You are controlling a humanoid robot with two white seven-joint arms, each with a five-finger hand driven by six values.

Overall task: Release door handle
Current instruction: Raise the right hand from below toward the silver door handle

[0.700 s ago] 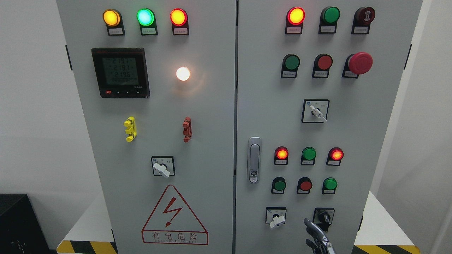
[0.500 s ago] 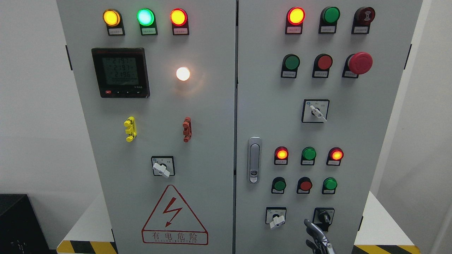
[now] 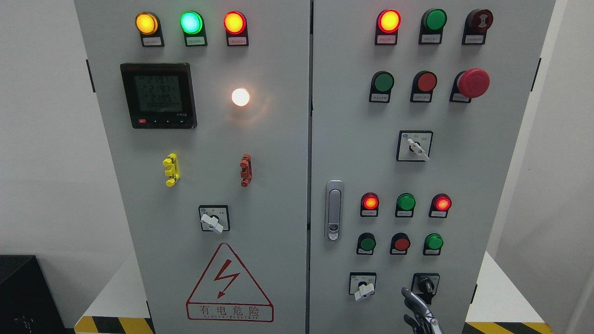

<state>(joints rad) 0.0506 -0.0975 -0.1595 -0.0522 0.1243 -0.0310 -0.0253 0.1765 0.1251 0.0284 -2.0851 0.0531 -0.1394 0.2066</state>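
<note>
The door handle (image 3: 334, 211) sits right of the frame's centre, untouched. Our right hand (image 3: 420, 311), bottom edge right of middle, has its fingers (image 3: 408, 294) loosely apart, holding nothing. We should lower it straight, avoiding the black knob (image 3: 425, 284).

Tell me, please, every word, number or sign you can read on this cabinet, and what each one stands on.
"有电危险": under the red lightning-bolt triangle on the warning sign, left door.
Small Latin print beneath it: too blurred to read.
Meter display: three rows of digits, roughly "219", last digits unclear.
Small labels under the lamps and buttons, such as the one under the amber lamp: too small to read.
Selector switch plates: print unreadable.
</note>
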